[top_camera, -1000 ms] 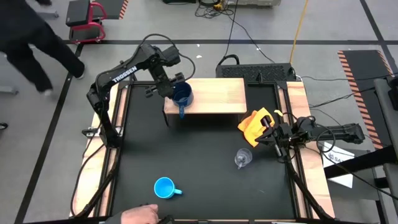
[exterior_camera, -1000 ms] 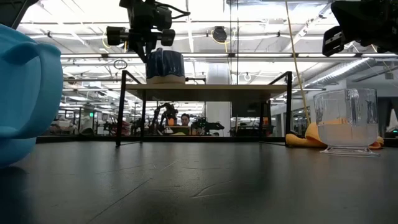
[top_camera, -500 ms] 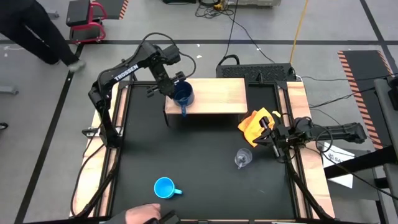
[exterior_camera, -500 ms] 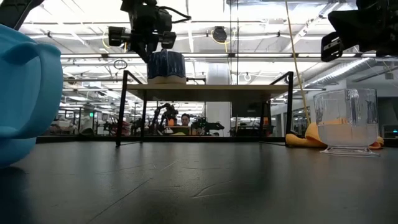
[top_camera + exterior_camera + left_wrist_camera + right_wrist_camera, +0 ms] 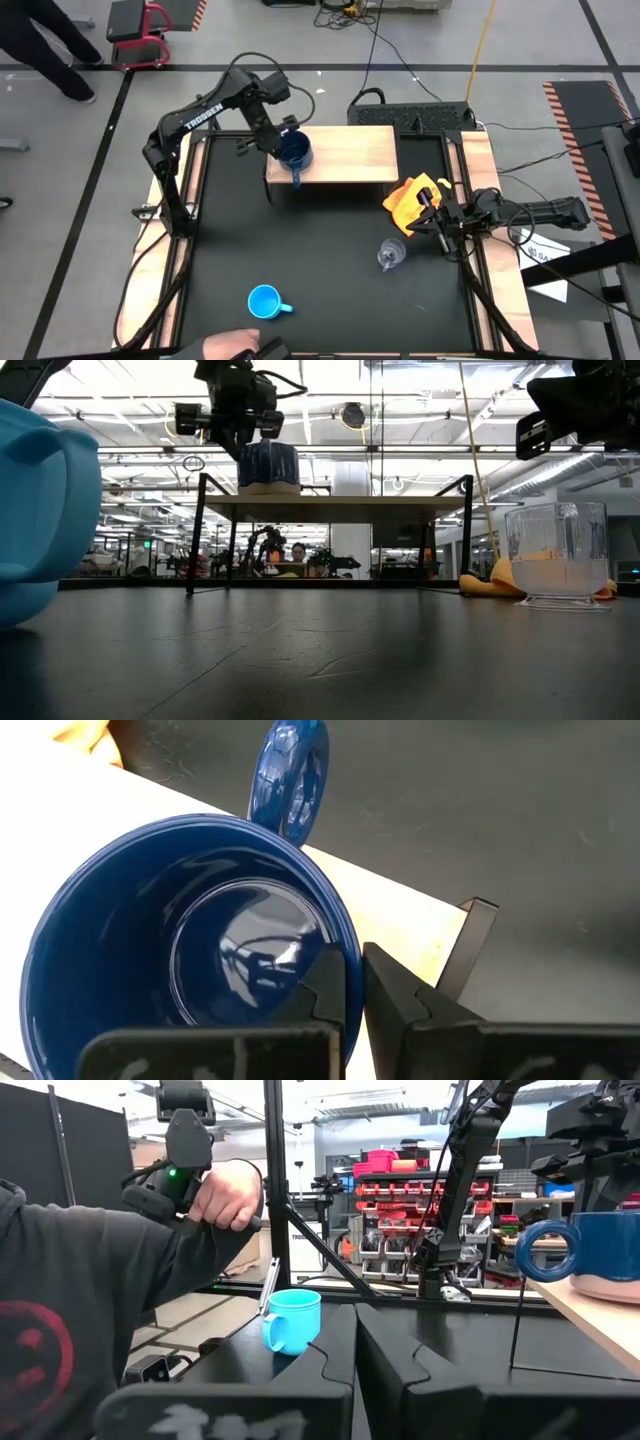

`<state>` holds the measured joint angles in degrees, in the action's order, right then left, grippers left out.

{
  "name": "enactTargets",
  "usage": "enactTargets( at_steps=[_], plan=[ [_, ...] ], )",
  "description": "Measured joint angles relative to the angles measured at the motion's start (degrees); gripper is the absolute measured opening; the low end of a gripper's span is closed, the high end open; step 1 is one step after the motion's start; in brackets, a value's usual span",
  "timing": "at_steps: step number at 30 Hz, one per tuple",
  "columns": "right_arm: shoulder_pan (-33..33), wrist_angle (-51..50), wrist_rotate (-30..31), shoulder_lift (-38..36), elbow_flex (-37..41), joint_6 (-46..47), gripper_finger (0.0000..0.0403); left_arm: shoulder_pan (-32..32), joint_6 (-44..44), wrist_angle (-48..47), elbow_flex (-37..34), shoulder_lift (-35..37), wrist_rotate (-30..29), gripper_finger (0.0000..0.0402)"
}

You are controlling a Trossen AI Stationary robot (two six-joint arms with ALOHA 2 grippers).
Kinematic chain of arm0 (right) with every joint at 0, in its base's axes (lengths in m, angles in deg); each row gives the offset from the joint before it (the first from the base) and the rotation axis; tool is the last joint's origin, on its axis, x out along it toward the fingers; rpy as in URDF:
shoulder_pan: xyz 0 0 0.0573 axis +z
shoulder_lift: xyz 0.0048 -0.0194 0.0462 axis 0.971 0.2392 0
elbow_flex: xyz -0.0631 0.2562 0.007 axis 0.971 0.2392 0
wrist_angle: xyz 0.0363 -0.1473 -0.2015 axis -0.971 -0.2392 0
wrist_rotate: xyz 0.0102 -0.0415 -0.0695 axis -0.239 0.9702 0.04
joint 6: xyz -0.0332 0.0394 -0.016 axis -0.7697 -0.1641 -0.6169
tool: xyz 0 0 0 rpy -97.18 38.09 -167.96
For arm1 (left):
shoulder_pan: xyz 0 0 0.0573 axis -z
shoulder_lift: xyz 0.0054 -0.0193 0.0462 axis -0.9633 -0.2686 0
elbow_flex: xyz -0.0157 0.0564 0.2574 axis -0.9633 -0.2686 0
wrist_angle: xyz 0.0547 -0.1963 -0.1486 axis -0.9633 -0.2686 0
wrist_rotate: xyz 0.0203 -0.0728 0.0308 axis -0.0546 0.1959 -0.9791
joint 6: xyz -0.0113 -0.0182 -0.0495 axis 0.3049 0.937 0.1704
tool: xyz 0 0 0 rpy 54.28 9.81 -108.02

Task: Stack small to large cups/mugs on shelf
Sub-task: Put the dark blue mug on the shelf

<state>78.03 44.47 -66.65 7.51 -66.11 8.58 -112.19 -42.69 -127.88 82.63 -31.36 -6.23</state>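
Black matting covered the table (image 5: 330, 270), workshop floor and cabling beyond. Over the last second almost nothing moved: the navy mug (image 5: 292, 153) sat at the same left end of the shelf (image 5: 345, 150), with the left gripper (image 5: 278, 140) still at its rim. So the largest cup was placed, base on the wood board and handle pointing toward the near side; release looked like the step in hand, judging from that.

Left gripper's fingers (image 5: 335, 990) stayed nearly closed, pinching the mug's wall, one finger inside and one outside, per the wrist view. Right gripper (image 5: 437, 222) hovered at the right edge of the table, fingers fully closed on nothing, just beside the orange cloth (image 5: 412, 200) and near the glass cup (image 5: 390, 254).

Glass cup stood upright on the mat, right of centre. Sky-blue mug (image 5: 264, 301) stood at the near side, left of centre, well apart from the shelf. Both were still to be stacked. A person's hand (image 5: 228, 346) rested at the near table edge.
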Motion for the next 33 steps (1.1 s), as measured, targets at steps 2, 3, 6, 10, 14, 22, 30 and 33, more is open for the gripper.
enactTargets(
  at_steps=[2,3,6,10,14,22,30,33],
  plan=[
    [0.0,0.0,0.0,0.0,0.0,0.0,0.0,-0.4,0.6,-0.1,0.0,0.0,0.5,0.0014],
    [0.0,0.0,0.0,0.0,0.0,0.0,0.0,-0.6,1.1,-0.1,0.0,-0.1,0.9,0.0014],
    [0.0,0.0,0.0,0.0,0.0,0.0,0.0,-1.2,1.5,-0.1,-0.1,-0.1,1.8,0.0014],
    [0.0,0.0,0.0,0.0,0.0,0.1,0.0,-1.2,2.1,-0.1,-0.1,-0.1,1.9,0.0014],
    [0.0,0.0,0.0,0.0,0.0,0.0,0.0,-1.1,2.2,-0.1,-0.1,-0.1,1.9,0.0014],
    [0.0,0.0,0.0,0.0,0.0,-0.1,0.0,-1.1,4.1,0.6,-0.3,-0.3,3.0,0.0037],
    [0.0,0.0,0.0,0.0,0.0,-0.5,0.0,-0.9,5.0,1.6,-0.3,-0.5,4.6,0.0029],
    [0.0,0.0,0.0,0.0,0.0,-0.5,0.0,-0.9,5.5,1.8,-0.3,-0.5,4.6,0.0031]
  ],
)
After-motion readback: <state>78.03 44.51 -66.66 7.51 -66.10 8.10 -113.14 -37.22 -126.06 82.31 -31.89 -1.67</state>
